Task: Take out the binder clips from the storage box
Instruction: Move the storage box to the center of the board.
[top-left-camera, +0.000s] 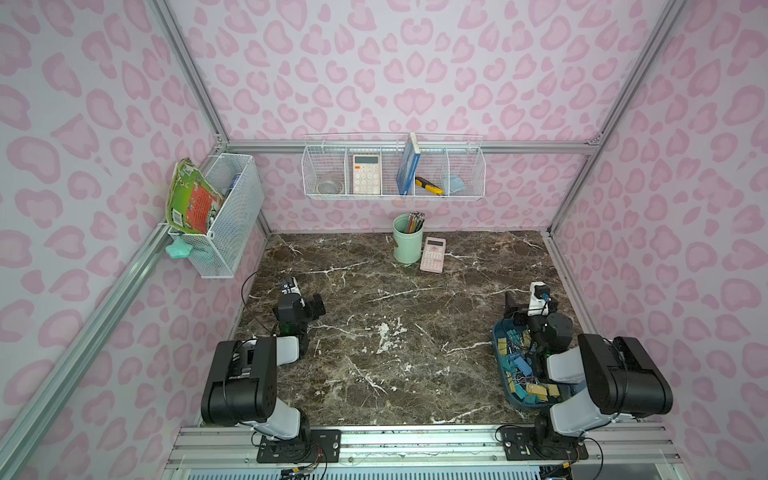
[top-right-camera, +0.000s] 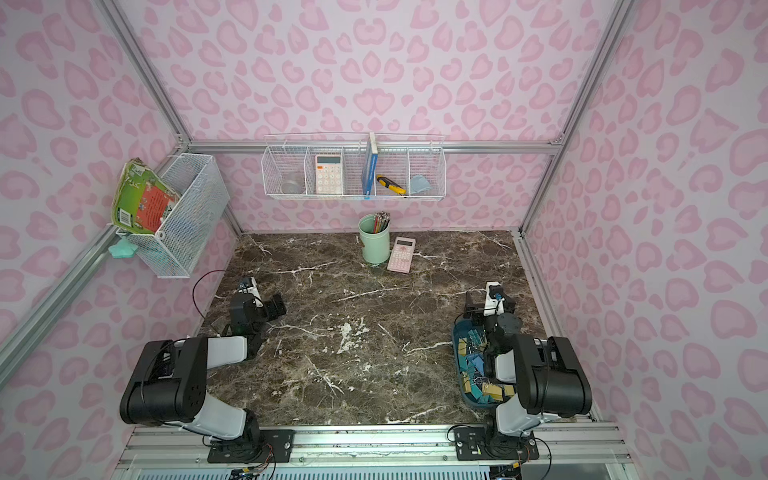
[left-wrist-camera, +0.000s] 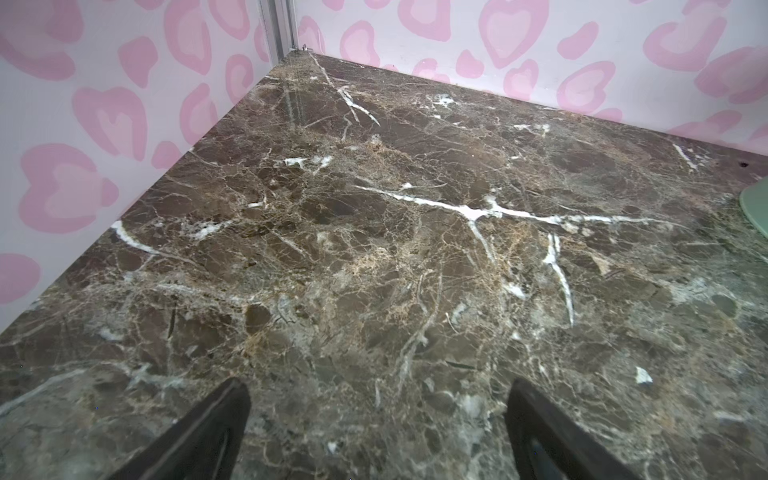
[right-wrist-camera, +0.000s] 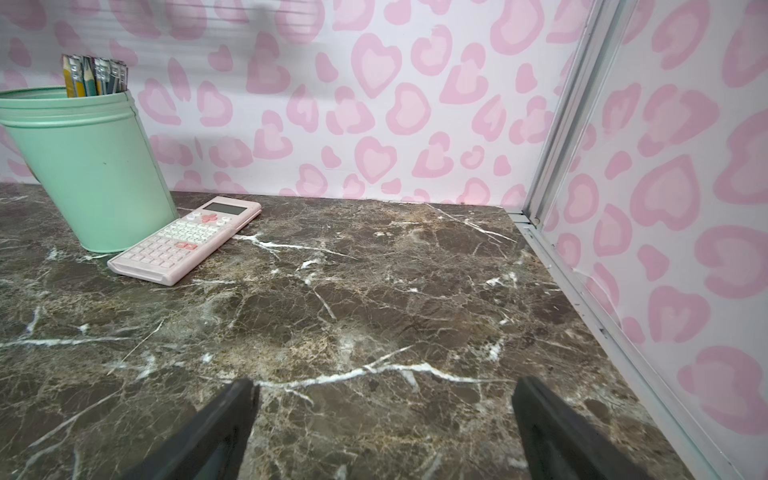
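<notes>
The storage box (top-left-camera: 503, 376) (top-right-camera: 458, 357), a shallow dark teal tray, lies at the near right of the marble table (top-left-camera: 374, 299), partly under my right arm. Several binder clips (top-left-camera: 520, 366) (top-right-camera: 473, 368) in yellow, blue and teal are heaped inside it. My right gripper (top-left-camera: 530, 300) (top-right-camera: 489, 297) (right-wrist-camera: 384, 395) is open just past the box's far end, over bare marble. My left gripper (top-left-camera: 305, 297) (top-right-camera: 266, 300) (left-wrist-camera: 378, 399) is open at the left side, also with only marble between its fingers. Neither wrist view shows the box or the clips.
A mint-green pencil cup (top-left-camera: 407, 245) (right-wrist-camera: 91, 166) and a pink calculator (top-left-camera: 432, 254) (right-wrist-camera: 187, 241) stand at the back middle. White wire baskets hang on the back wall (top-left-camera: 392, 183) and the left wall (top-left-camera: 226, 216). Aluminium frame rails border the table.
</notes>
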